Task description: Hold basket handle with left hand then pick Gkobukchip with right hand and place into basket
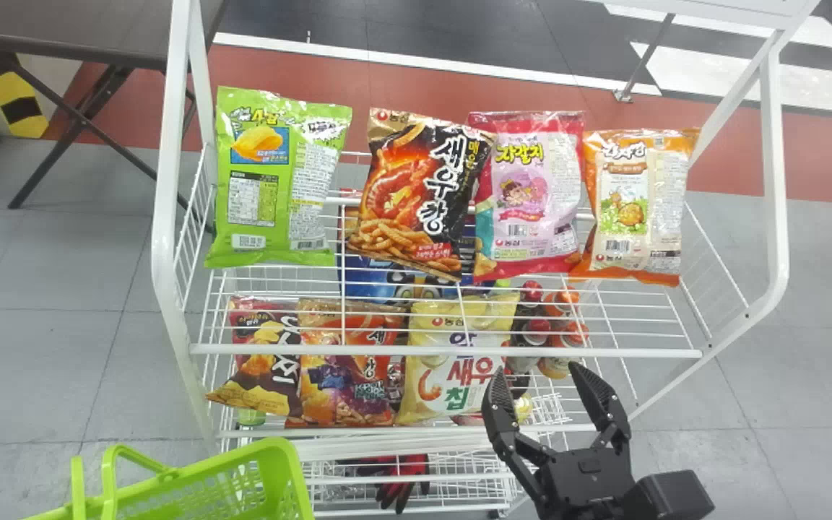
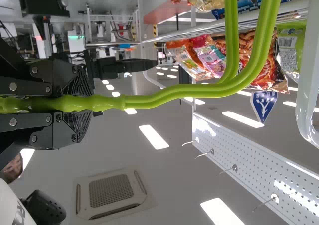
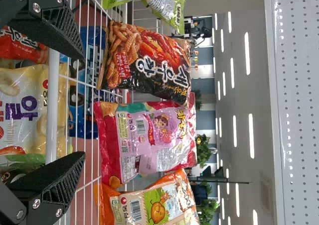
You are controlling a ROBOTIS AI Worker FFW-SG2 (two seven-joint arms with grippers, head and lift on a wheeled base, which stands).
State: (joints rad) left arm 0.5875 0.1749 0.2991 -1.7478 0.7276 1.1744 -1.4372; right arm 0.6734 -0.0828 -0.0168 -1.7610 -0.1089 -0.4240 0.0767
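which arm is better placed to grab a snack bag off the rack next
Right, I'd judge: the right gripper is open and empty, at the rack, pointing toward the snack bags. The left gripper is closed on the basket handle.

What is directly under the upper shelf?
Three snack bags, a blue pack behind them, and bottles to the robot's right. The snack bags and the black bag above cover much of the blue pack; its lower part is hidden.

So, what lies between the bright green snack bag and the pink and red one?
One black plastic snack bag with orange artwork, on the white wire shelf, shown in the head view.
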